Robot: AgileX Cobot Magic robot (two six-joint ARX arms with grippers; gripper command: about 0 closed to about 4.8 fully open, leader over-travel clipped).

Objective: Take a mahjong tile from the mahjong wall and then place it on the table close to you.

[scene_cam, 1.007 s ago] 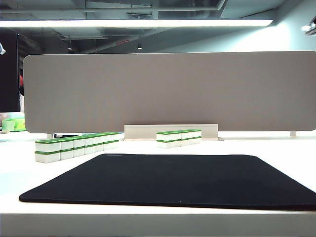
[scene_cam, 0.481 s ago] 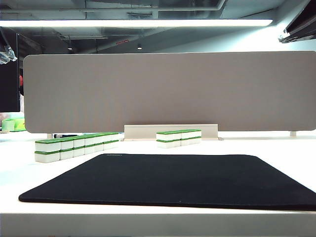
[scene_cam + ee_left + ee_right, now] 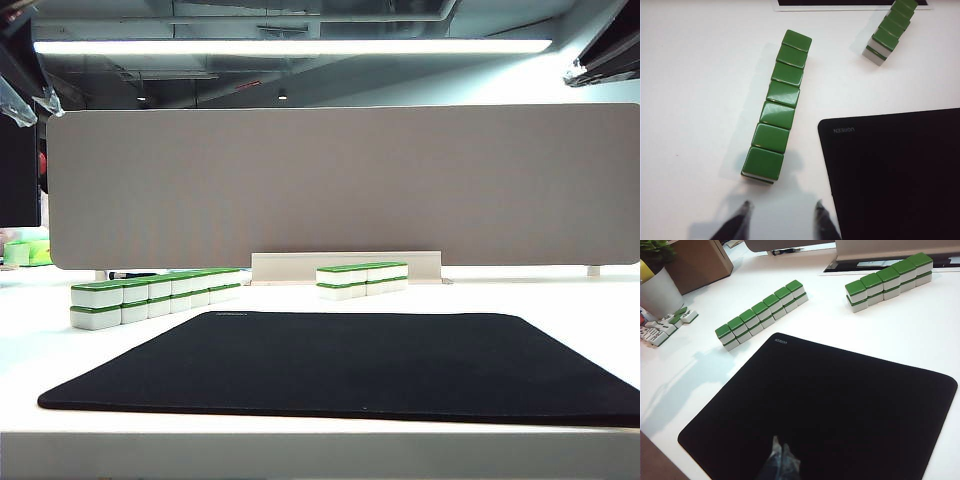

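The mahjong wall (image 3: 778, 109), a row of green-topped white tiles stacked two high, lies on the white table (image 3: 695, 90) beside a black mat (image 3: 895, 170). My left gripper (image 3: 782, 206) hangs open above the table just short of the wall's near end, with nothing between its fingers. In the exterior view the wall (image 3: 155, 295) is at the left, and the left gripper (image 3: 32, 105) shows high in the top left corner. My right gripper (image 3: 780, 448) is shut and empty, hovering over the mat (image 3: 830, 405); the wall (image 3: 760, 314) lies beyond it.
A shorter two-high row of tiles (image 3: 362, 279) stands behind the mat near a grey partition (image 3: 340, 185). In the right wrist view a brown box (image 3: 700, 262), a white plant pot (image 3: 657, 292) and loose tiles (image 3: 662, 326) sit off to one side. The right arm (image 3: 608, 52) shows at the top right.
The left gripper has come into the exterior view's top left corner. The right arm appeared at the top right and stays there. The tiles have not moved.
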